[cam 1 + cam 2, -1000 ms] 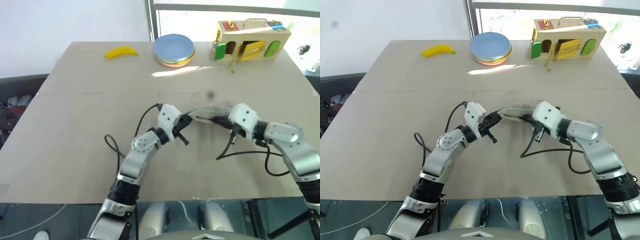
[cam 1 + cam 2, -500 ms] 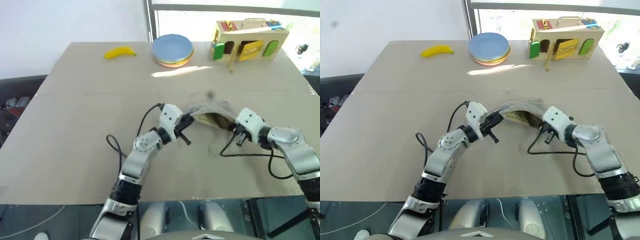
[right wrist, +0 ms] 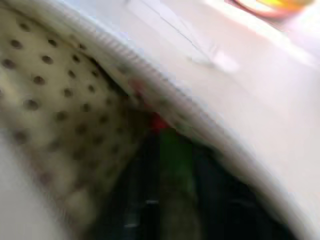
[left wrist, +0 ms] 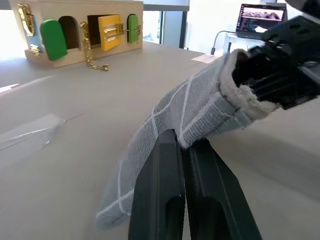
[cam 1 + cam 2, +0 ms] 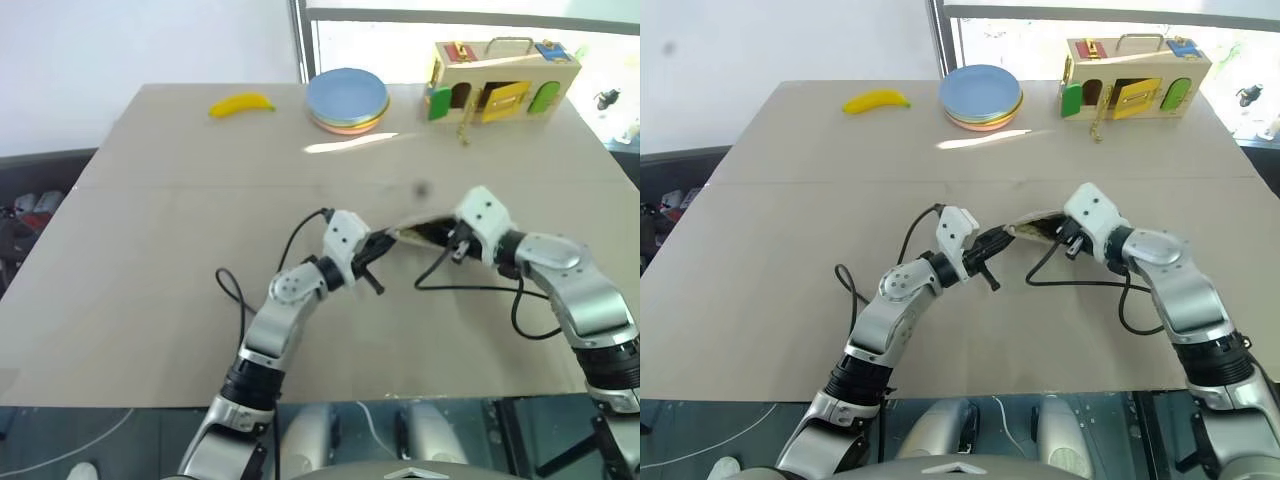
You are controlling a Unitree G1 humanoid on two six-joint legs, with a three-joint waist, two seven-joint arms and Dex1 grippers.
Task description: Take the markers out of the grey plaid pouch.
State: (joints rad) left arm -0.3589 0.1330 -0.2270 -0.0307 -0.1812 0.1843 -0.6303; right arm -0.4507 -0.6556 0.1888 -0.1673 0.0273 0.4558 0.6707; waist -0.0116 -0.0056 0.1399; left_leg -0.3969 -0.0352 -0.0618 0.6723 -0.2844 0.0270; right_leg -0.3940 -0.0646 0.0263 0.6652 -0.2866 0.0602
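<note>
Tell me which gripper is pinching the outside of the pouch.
The left gripper: it is shut on the grey plaid pouch's fabric, while the right gripper sits at the pouch's open mouth.

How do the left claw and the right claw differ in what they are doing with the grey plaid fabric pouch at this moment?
The left claw is shut on the edge of the grey plaid fabric pouch, holding it up off the beige table; the right claw sits at the pouch's open mouth instead, gripping no fabric that I can see. The left claw points across toward the right arm; the right claw angles downward into the opening. Both meet at the pouch.
</note>
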